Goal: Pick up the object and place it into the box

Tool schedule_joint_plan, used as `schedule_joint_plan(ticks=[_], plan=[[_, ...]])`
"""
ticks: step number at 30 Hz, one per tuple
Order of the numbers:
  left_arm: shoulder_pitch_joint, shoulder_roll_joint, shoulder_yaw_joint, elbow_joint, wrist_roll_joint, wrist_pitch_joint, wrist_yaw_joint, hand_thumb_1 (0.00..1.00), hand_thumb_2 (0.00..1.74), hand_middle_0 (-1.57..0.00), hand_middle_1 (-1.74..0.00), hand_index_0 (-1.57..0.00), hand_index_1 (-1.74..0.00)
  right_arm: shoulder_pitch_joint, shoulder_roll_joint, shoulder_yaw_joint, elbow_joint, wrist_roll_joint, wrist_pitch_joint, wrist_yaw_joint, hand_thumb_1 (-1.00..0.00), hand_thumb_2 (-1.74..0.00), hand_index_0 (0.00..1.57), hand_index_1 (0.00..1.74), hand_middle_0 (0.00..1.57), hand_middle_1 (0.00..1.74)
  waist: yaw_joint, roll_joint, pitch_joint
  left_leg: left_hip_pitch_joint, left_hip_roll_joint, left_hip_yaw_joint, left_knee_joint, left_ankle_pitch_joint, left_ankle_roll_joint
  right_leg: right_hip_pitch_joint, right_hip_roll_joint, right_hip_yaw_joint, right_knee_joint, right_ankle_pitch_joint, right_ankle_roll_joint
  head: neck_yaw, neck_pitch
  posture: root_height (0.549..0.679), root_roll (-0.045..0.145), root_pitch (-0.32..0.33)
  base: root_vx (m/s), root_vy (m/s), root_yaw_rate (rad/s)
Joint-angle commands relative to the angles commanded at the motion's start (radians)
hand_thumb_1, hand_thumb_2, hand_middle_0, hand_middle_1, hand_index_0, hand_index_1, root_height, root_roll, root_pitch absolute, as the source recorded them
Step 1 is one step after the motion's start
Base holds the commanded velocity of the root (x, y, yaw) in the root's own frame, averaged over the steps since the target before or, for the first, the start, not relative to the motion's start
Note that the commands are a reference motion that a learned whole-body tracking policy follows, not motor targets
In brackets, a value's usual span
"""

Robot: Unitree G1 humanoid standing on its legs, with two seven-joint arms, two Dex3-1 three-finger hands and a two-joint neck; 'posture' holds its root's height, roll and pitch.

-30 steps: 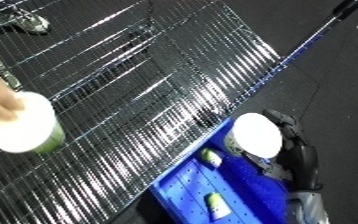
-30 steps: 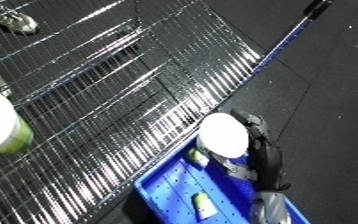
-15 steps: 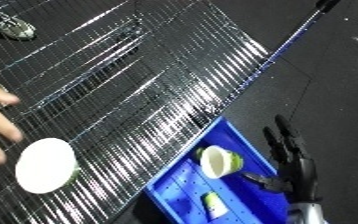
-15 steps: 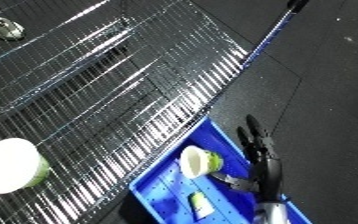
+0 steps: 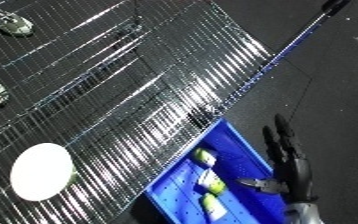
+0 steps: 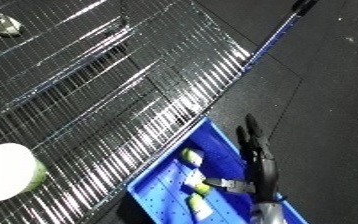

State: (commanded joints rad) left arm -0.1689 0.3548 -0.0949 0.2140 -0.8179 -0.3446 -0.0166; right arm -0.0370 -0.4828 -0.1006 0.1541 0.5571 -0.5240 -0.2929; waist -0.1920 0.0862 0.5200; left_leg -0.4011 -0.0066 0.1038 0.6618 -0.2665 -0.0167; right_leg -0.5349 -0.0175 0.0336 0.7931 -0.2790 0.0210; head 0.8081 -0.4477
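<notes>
Released: right hand (image 5: pixel 286 165) now over the far rim of the blue bin (image 5: pixel 246 155), fingers straight and spread, holding nothing. A second ago same hand wrapped round a green-and-white cup above the bin; half a second ago that cup still falling into the bin, hand opening. Now three pale green containers (image 5: pixel 206 182) lying in a row on the bin floor, none touching the hand; cannot tell which of them is the one just dropped. So this place step looks done. Also changed: another green-and-white cup now standing alone on the wire-grid tabletop (image 5: pixel 113 95) at lower left, well apart from the bin; a person's hand held it a second ago, gone from view now. Probably next pick target. Left hand not visible in either view. View has shifted between frames, so camera moved, not the bin. Judging next: retract right hand clear of the rim, then reach across the grid.
</notes>
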Motion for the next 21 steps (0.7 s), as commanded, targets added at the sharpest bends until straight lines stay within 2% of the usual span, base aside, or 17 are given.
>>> schedule_joint_plan(ticks=[10,16,21], plan=[[0.001,0.006,-0.009,0.002,0.004,0.02,-0.009,1.0,1.74,-1.57,-1.74,-1.57,-1.74,-0.044,-0.01,0.059,-0.075,-0.092,0.072,0.082,0.0,0.0,0.0,0.0,0.0,0.0,0.035,-0.017,0.0,-0.004,0.001,-0.02,-0.005,0.008,-0.0025,0.02,-0.0029,-0.014,-0.012,0.004,0.0016,-0.023,-0.07,0.641,0.11,0.053,0.022,-0.039,0.078],[-0.014,0.007,-0.014,0.001,0.021,0.043,-0.002,1.0,1.74,-1.57,-1.74,-1.57,-1.74,-0.108,-0.007,0.1,-0.102,-0.139,0.121,0.111,0.0,0.0,0.0,0.0,0.0,0.0,0.066,-0.027,0.0,-0.006,0.001,-0.039,-0.039,0.029,-0.006,0.033,-0.0081,-0.032,-0.039,0.016,0.0062,-0.065,-0.102,0.644,0.102,0.054,0.018,-0.05,0.122],[-0.031,0.015,-0.016,0.002,0.03,0.062,0.003,1.0,1.74,-1.57,-1.74,-1.57,-1.74,-0.167,0.001,0.13,-0.127,-0.161,0.161,0.118,0.0,0.0,0.0,0.0,0.0,0.0,0.091,-0.039,0.0,-0.025,0.003,-0.055,-0.039,0.039,-0.0069,0.028,-0.0116,-0.049,-0.043,0.022,0.0081,-0.105,-0.119,0.643,0.095,0.057,-0.014,-0.059,0.135]])
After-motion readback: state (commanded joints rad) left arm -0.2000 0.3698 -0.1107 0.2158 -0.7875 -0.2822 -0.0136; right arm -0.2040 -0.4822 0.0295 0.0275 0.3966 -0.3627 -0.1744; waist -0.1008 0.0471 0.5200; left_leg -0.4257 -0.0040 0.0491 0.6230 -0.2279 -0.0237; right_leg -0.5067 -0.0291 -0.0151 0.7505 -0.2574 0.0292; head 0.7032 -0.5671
